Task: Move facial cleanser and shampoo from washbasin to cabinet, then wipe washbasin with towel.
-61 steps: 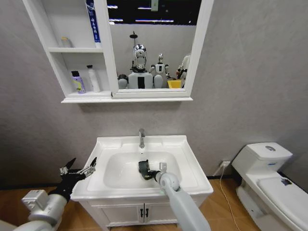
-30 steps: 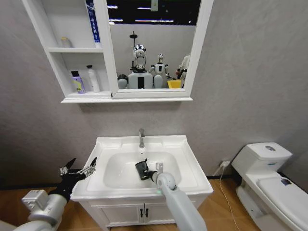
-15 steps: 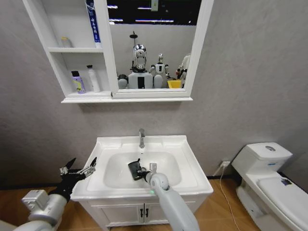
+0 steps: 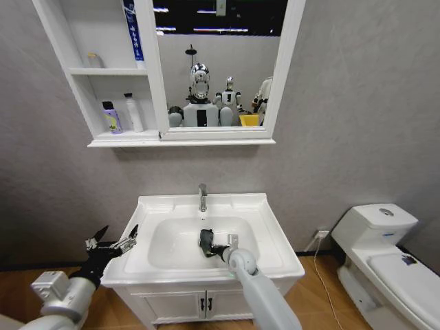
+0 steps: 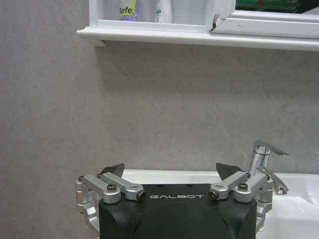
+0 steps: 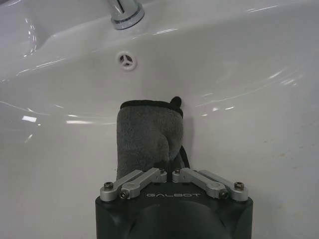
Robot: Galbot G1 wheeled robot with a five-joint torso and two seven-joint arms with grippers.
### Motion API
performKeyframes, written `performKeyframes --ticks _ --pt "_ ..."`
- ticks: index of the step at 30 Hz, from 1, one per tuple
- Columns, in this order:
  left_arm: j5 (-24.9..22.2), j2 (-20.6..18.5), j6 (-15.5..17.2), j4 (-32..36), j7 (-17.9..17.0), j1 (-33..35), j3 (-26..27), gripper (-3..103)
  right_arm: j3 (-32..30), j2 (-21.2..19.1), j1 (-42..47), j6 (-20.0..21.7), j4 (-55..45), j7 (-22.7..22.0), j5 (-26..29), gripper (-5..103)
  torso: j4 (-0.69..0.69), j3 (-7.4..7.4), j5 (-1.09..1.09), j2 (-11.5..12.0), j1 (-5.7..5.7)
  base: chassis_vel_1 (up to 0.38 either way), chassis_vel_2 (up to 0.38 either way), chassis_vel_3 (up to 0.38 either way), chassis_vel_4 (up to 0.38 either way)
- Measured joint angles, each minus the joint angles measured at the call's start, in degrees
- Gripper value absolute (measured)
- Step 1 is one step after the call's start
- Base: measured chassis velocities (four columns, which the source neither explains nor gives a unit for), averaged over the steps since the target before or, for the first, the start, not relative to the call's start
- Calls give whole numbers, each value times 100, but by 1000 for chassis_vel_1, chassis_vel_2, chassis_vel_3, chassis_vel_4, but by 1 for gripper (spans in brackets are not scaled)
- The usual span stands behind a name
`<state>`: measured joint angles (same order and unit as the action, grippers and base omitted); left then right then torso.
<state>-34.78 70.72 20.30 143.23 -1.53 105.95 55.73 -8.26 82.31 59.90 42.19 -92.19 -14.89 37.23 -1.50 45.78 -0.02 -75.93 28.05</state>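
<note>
The left gripper [image 4: 110,245], fingers spread and empty, hangs parked just off the washbasin's [image 4: 268,265] left edge, out of the wiping path. The right gripper [image 4: 214,247] is clamped on the folded grey towel [image 6: 148,137], pressing it against the oval bowl below the chrome tap [image 4: 202,197], evidently to wipe. Above, the wall cabinet [image 4: 82,103] beside the mirror [image 4: 216,65] holds bottles against the grey wall.

Bathroom: washbasin [image 4: 265,240], mirror cabinet [image 4: 89,82], toilet [image 4: 385,265].
</note>
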Motion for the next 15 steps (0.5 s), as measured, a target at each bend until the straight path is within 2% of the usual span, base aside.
performKeyframes --ticks 15 --pt "0 0 0 0 0 0 0 100 -454 -482 299 4 -660 -199 71 0 -1 0 0 0 0 0 0 0 0"
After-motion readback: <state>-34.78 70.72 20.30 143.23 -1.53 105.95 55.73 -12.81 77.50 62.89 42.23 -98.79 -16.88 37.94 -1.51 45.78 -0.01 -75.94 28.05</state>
